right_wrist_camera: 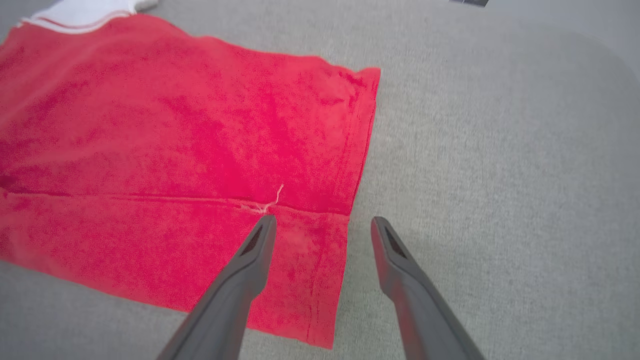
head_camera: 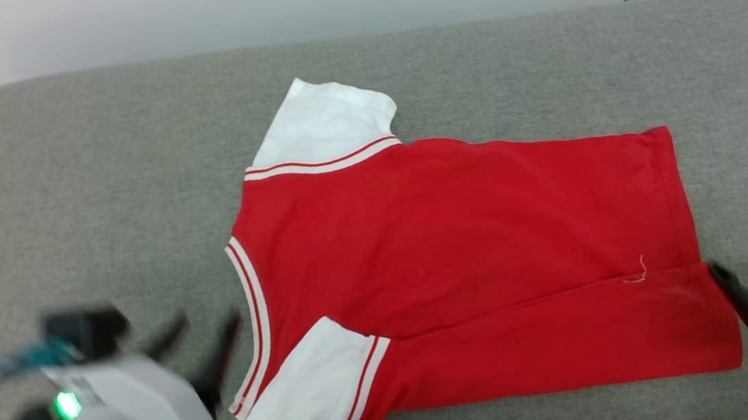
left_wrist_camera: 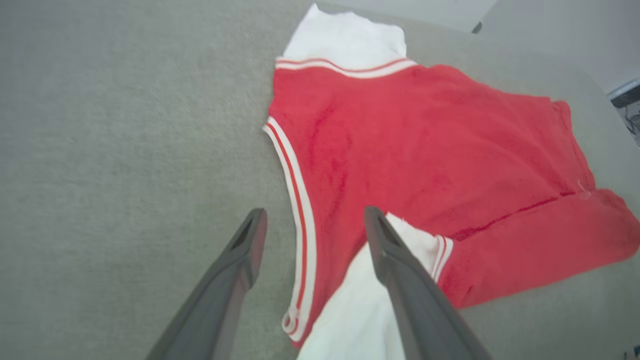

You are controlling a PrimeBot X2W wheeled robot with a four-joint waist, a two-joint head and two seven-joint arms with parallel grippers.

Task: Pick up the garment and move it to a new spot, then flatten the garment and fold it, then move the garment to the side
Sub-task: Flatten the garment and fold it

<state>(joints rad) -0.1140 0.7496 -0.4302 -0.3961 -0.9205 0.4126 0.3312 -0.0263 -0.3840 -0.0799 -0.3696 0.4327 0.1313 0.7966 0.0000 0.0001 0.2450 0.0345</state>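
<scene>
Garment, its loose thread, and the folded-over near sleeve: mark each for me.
garment (head_camera: 458, 229): head view, middle of the red body.
loose thread (right_wrist_camera: 274, 201): right wrist view, pale curl at the fold edge.
near sleeve (head_camera: 302, 388): head view, middle of the white cloth.

L gripper (head_camera: 199, 333) & R gripper (head_camera: 741, 260) both w/ fingers spread wide.
</scene>
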